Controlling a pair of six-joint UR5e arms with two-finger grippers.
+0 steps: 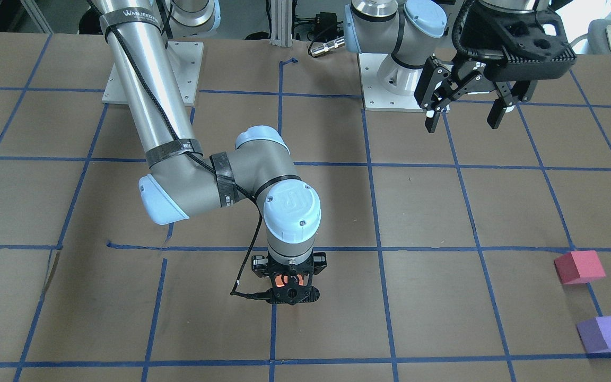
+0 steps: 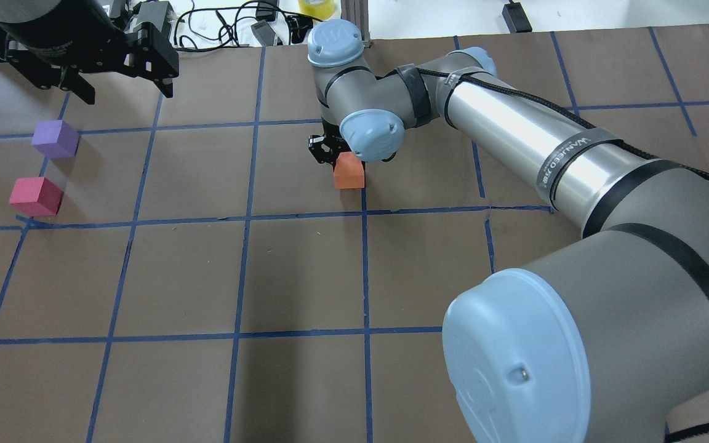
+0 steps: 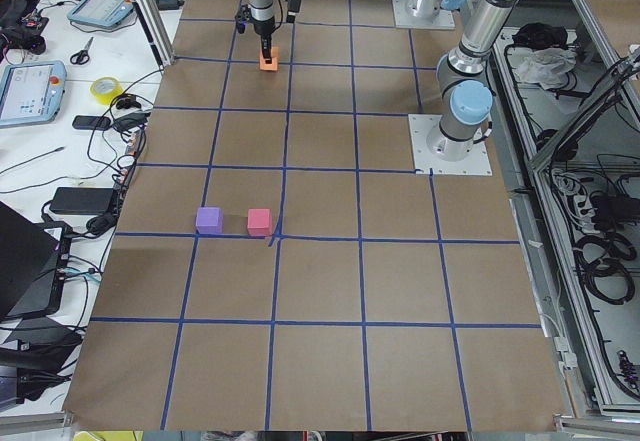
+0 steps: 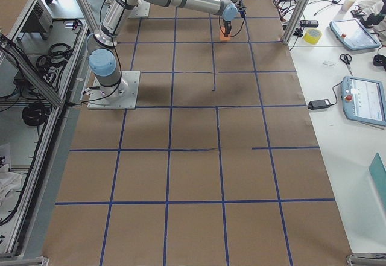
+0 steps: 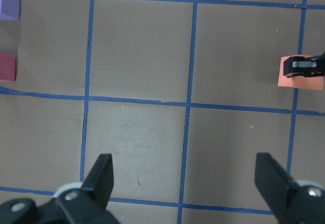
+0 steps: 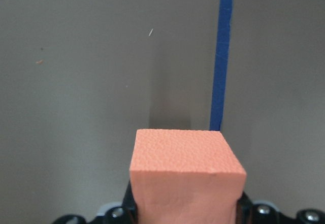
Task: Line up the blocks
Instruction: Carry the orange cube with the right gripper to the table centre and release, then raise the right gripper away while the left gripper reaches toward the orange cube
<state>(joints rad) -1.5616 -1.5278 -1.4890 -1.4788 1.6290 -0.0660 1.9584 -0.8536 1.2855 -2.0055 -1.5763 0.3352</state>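
My right gripper point(image 1: 288, 281) points straight down near the table's middle and is shut on the orange block point(image 2: 349, 171). The block fills the lower right wrist view point(image 6: 185, 168), low over the brown table; I cannot tell whether it touches. The pinkish-red block point(image 2: 36, 195) and the purple block point(image 2: 55, 138) lie side by side on the table at the robot's far left, about a block's width apart. My left gripper point(image 2: 125, 91) hangs open and empty, high above the table, nearer the robot than the purple block. In the left wrist view its fingers point(image 5: 101, 176) are spread wide.
Blue tape lines point(image 2: 244, 215) split the brown table into large squares. The two arm base plates point(image 1: 151, 74) stand at the robot's edge. Cables and a yellow tape roll point(image 2: 317, 7) lie past the far edge. Pendants point(image 4: 362, 100) sit on the side bench.
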